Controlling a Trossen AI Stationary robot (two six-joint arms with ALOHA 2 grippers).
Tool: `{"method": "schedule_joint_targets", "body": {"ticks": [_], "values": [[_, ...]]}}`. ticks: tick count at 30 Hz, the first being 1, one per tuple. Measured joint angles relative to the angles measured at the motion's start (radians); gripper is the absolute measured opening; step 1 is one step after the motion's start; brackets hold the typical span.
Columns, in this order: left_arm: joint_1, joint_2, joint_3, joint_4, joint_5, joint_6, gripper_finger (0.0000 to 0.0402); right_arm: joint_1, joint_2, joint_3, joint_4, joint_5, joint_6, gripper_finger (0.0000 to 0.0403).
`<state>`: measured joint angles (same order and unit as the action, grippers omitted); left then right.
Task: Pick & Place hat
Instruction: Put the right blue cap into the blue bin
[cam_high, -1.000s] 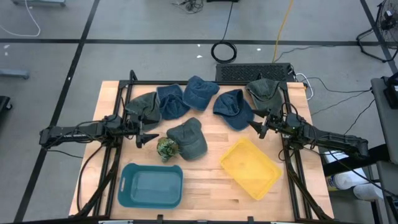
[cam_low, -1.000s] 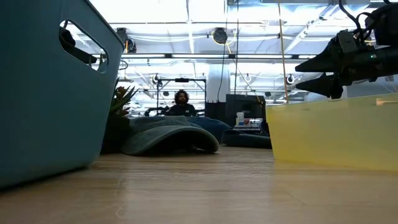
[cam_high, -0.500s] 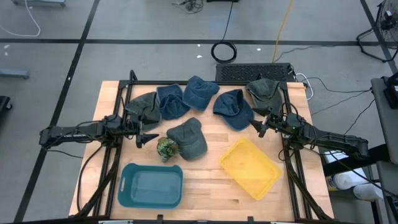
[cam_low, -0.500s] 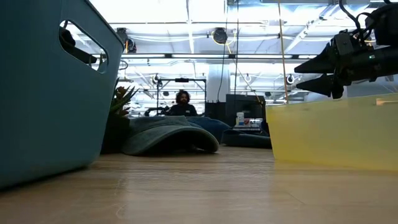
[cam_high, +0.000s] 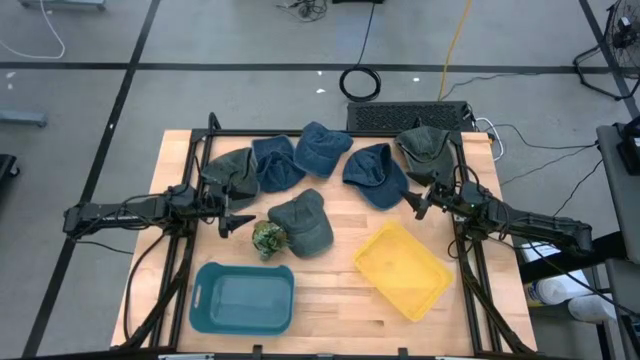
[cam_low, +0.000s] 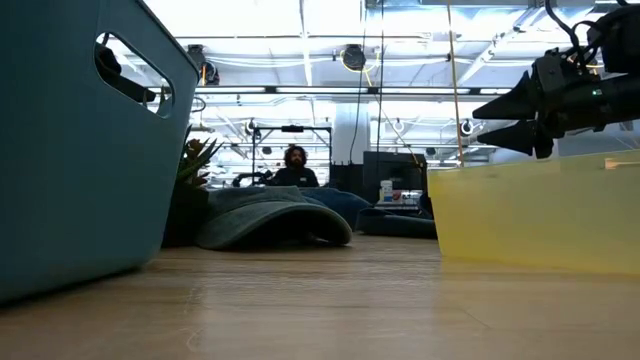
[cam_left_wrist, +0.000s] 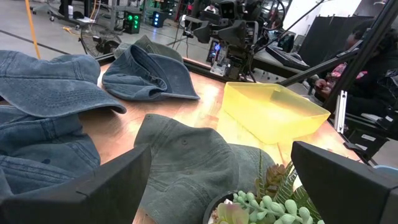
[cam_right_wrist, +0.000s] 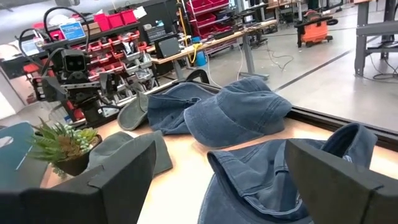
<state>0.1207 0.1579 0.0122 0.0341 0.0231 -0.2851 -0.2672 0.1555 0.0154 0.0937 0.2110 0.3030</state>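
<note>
From above, six hats lie on the wooden worktop (cam_high: 335, 300): five along the far edge and a grey-green hat (cam_high: 303, 222) near the middle, touching a small potted plant (cam_high: 267, 239). A teal bin (cam_high: 243, 297) sits at the near left corner, a yellow bin (cam_high: 403, 268) near the right. The left gripper (cam_high: 234, 221) hovers by the left edge, fingers wide, holding nothing; the right gripper (cam_high: 417, 206) hangs by the right edge beside a blue hat (cam_high: 376, 175), fingers also wide and empty.

At table height, the teal bin (cam_low: 80, 140) fills the left, the grey-green hat (cam_low: 262, 220) lies flat mid-table, and the right gripper (cam_low: 488, 122) hangs spread above the yellow bin (cam_low: 535, 212).

The left wrist camera faces the grey-green hat (cam_left_wrist: 186, 165), plant (cam_left_wrist: 261, 202) and yellow bin (cam_left_wrist: 273, 112).

The right wrist camera faces the blue hat (cam_right_wrist: 261, 180).
</note>
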Motion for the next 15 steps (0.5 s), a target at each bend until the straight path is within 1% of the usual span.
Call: {"method": "schedule_joint_targets", "body": {"ticks": [6,10,15], "values": [[0.0,0.0,0.0,0.0,0.0,0.0,0.0397,0.0,0.001,0.021,0.008,-0.004,-0.058,0.0345],[0.0,0.0,0.0,0.0,0.0,0.0,0.0397,0.0,0.032,0.071,-0.006,0.003,-0.065,0.0345],[0.0,0.0,0.0,0.0,0.0,0.0,0.0397,0.0,0.102,0.177,-0.015,0.03,-0.076,0.0345]]}}
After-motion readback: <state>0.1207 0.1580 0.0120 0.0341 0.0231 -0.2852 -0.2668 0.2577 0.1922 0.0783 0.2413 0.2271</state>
